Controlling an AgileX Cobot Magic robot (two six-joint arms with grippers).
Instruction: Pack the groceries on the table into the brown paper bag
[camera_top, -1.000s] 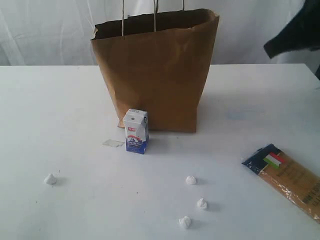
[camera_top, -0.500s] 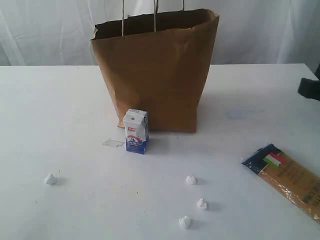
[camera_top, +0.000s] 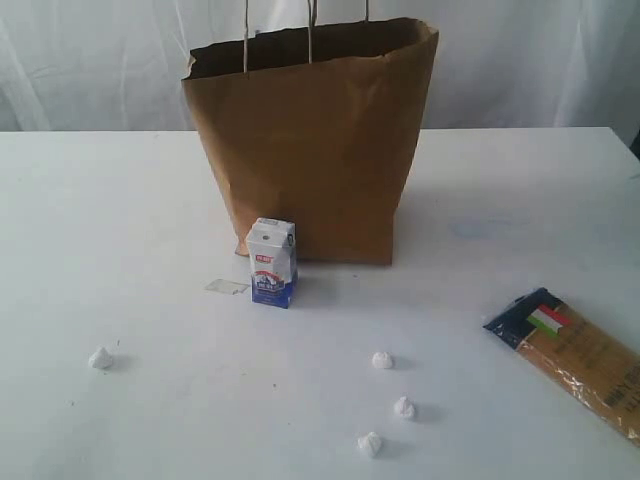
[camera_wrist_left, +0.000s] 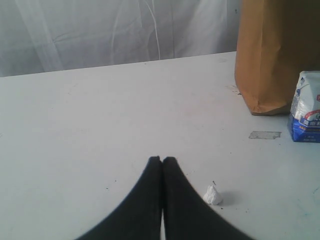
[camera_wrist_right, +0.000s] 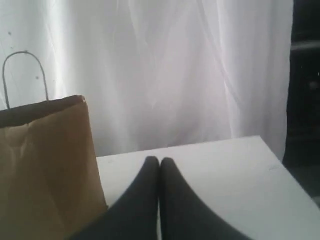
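Observation:
The brown paper bag (camera_top: 315, 140) stands upright at the back middle of the white table (camera_top: 120, 230), its mouth open and white handles up. A small white-blue carton (camera_top: 272, 262) stands upright just in front of its left corner. A long pasta packet (camera_top: 575, 355) with an Italian flag lies flat at the right front. Neither arm shows in the exterior view. My left gripper (camera_wrist_left: 162, 159) is shut and empty above bare table, with the bag (camera_wrist_left: 277, 55) and carton (camera_wrist_left: 306, 107) off to one side. My right gripper (camera_wrist_right: 159, 160) is shut and empty beside the bag (camera_wrist_right: 45, 165).
Several small crumpled white bits (camera_top: 382, 360) lie on the front of the table, one more (camera_top: 100, 357) at the left front. A small clear scrap (camera_top: 227, 287) lies left of the carton. White curtain hangs behind. The table's right edge (camera_wrist_right: 272, 155) is near my right gripper.
The dark right arm, seen at the right edge of the exterior view earlier, has moved out of that view. The bag, carton and pasta packet have not moved.

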